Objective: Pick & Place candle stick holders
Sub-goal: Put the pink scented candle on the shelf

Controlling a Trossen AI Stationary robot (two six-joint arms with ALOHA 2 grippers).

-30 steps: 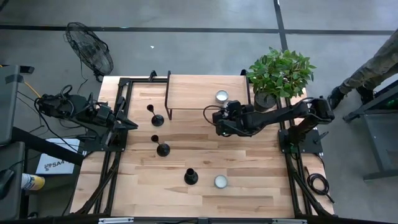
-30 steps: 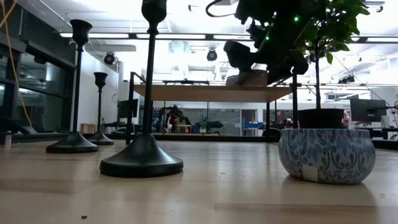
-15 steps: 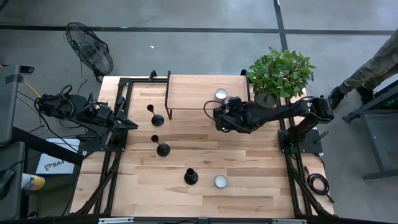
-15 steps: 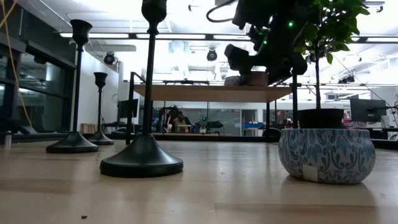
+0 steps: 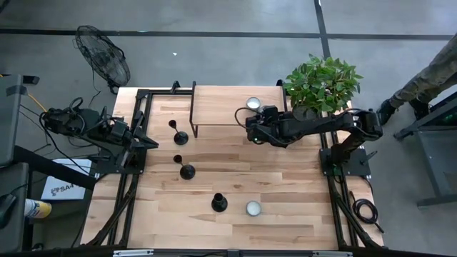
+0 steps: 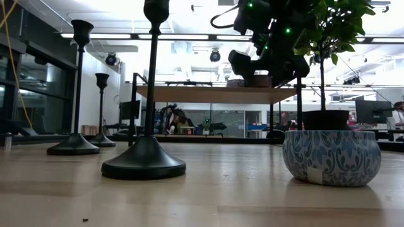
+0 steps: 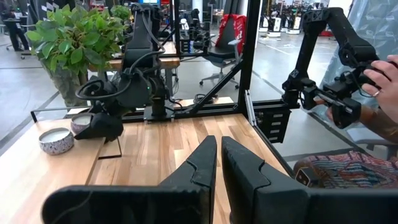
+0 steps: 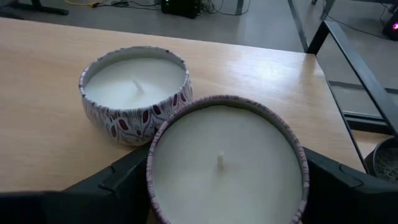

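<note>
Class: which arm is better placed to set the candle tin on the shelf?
Right: the right gripper holds the candle tin at the shelf, beside another tin; the left gripper waits shut at the left edge of the table.

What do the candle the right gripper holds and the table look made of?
The held candle, between the right gripper fingers, looks like white wax with a wick in a thin patterned tin, judging by its rolled rim. The table appears to be light wood planks with visible grain, likely a sealed, matte finish.
</note>
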